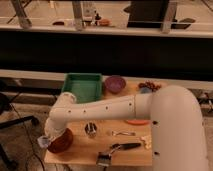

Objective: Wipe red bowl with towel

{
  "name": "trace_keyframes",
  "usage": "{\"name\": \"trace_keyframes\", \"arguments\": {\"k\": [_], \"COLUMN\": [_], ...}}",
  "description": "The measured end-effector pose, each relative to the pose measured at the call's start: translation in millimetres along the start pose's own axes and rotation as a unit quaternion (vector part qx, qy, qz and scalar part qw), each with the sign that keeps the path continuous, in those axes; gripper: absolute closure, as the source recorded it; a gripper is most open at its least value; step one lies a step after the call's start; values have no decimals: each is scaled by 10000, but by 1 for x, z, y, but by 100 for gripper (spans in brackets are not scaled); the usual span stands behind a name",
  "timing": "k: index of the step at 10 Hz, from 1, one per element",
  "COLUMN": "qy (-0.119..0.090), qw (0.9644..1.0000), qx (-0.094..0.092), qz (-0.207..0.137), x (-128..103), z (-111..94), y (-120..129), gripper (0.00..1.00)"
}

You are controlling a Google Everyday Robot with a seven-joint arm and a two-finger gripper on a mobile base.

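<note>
A wooden surface (80, 150) holds scattered kitchen things, and a thick white robot arm (100, 107) reaches across it from the right; the red bowl (63, 142) sits at the near left corner of the surface, very close to its edges; the gripper (48, 139) hangs at the bowl's left rim, touching it or nearly so; a pale bluish patch that appears to be the towel (42, 143) shows at the gripper, just left of the bowl; whether the gripper is closed on that cloth or loose cannot be told.

Just right of the bowl stands a small metal cup (90, 129); further right lies a dark-handled metal spatula; well behind the bowl are a green tray (82, 86) and a purple bowl (115, 83).

The likely risks: the bowl is unsecured and near the corner, so a sideways wiping push could slide it off the surface; a weak hold could leave the towel behind; the forearm passes low behind the cup, so a wide stroke could knock it over.
</note>
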Motion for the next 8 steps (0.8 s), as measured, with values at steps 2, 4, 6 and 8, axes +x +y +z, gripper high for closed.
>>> {"name": "trace_keyframes", "arguments": {"k": [2, 4, 6, 8], "qy": [-74, -167, -297, -478], "qw": [10000, 9998, 9995, 9987], "qx": [-54, -49, -53, -107], "qz": [-26, 29, 82, 103], "x": [-10, -18, -25, -34], "z": [-3, -6, -3, 4], "y": [3, 8, 14, 21], "gripper": [100, 100, 100, 100]}}
